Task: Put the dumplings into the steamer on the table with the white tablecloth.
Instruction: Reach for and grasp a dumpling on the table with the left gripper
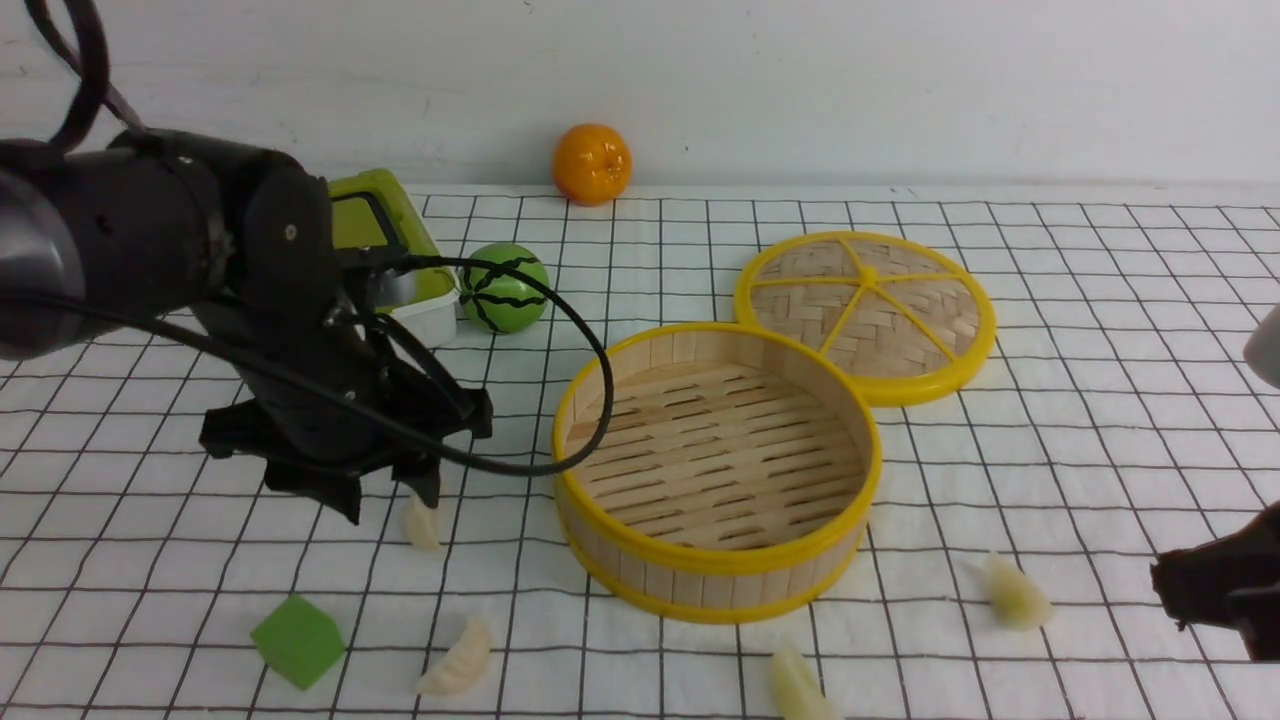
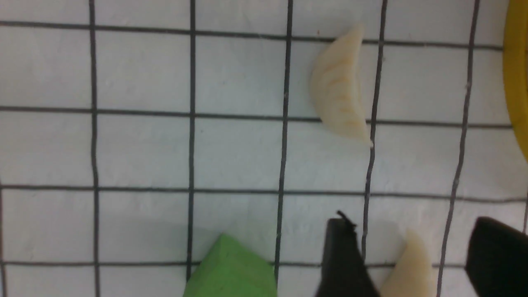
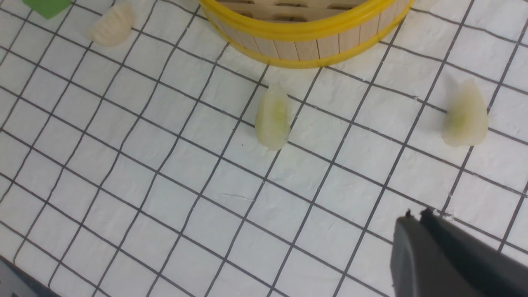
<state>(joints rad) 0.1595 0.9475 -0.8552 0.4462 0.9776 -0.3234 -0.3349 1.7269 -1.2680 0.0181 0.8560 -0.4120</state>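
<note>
The steamer [image 1: 700, 565], a round bamboo basket with yellow rims, stands mid-table with nothing on its slatted floor. Several cream dumplings lie on the white tablecloth [image 1: 1080, 420]. One dumpling [image 1: 422, 522] lies left of the steamer, below the fingers of my open left gripper [image 1: 390, 508]. The left wrist view shows that dumpling further off, and another dumpling [image 2: 410, 268] between the spread black fingers [image 2: 342, 260]. Two more dumplings [image 3: 273, 117] [image 3: 464, 115] lie in front of the steamer [image 3: 305, 37]. My right gripper [image 3: 416, 214] is shut and empty at the table's right.
A flat woven lid [image 1: 865, 315] lies behind the steamer on the right. A green cube [image 1: 297, 640] sits near the front left. A striped green ball [image 1: 505, 288], a green and white box [image 1: 400, 250] and an orange [image 1: 592, 163] are at the back.
</note>
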